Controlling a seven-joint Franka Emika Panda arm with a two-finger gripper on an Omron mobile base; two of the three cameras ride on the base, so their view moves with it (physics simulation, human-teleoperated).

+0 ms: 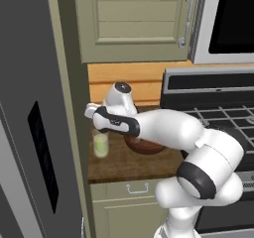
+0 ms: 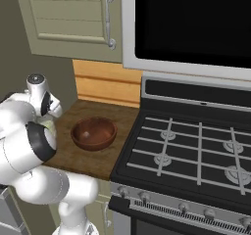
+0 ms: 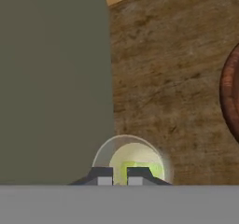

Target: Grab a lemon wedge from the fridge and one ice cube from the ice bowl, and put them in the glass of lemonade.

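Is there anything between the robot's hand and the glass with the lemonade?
Nothing visible. In the hand view the partly open end effector sits right above the open mouth of the small clear glass tumbler of pale lemonade, with green showing inside.

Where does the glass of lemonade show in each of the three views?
Left base view: glass of lemonade on the counter, below the hand, beside the brown bowl.
Right base view: a pale sliver behind the arm, left of the bowl.
Hand view: bottom centre, above the fingertips; bowl rim at right.
Shared landmark: the bowl.
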